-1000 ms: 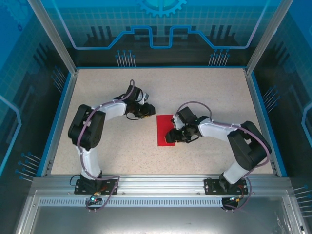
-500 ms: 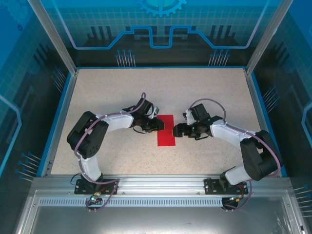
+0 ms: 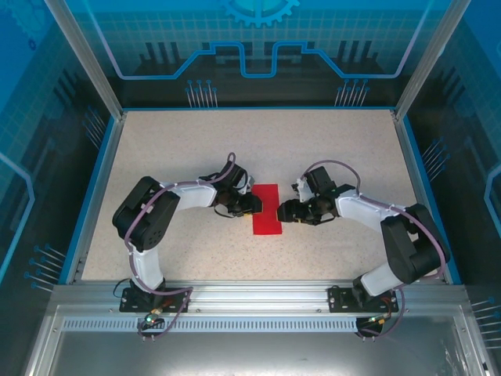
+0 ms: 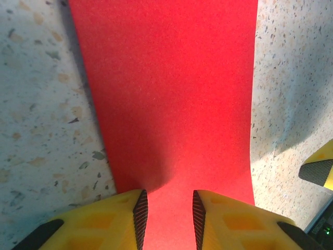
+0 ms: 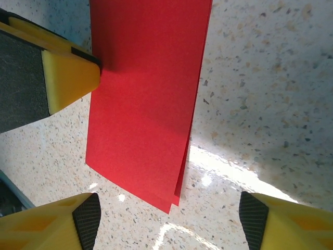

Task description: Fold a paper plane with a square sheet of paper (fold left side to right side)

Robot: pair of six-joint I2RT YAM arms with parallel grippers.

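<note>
The square sheet of paper [image 3: 266, 209] lies flat mid-table as a narrow red rectangle, folded in two. In the right wrist view its two layers [image 5: 148, 99] part slightly at the near corner. My left gripper [image 3: 252, 205] is at its left edge. In the left wrist view the left gripper [image 4: 167, 208] stands over the red paper [image 4: 166, 88] with a narrow gap between its yellow fingers, and the sheet runs under that gap. My right gripper [image 3: 283, 210] sits just off the right edge. It [image 5: 169, 221] is wide open over bare table, nothing between its pads.
The speckled tabletop [image 3: 258, 149] is bounded by a blue rim and aluminium frame posts. A left finger [image 5: 67, 78] rests on the far edge of the paper in the right wrist view. One right fingertip [image 4: 318, 169] shows beside the paper in the left wrist view.
The left gripper has swung in to the paper's left edge. The right gripper has backed off the sheet to its right edge, with its jaws now wider.
</note>
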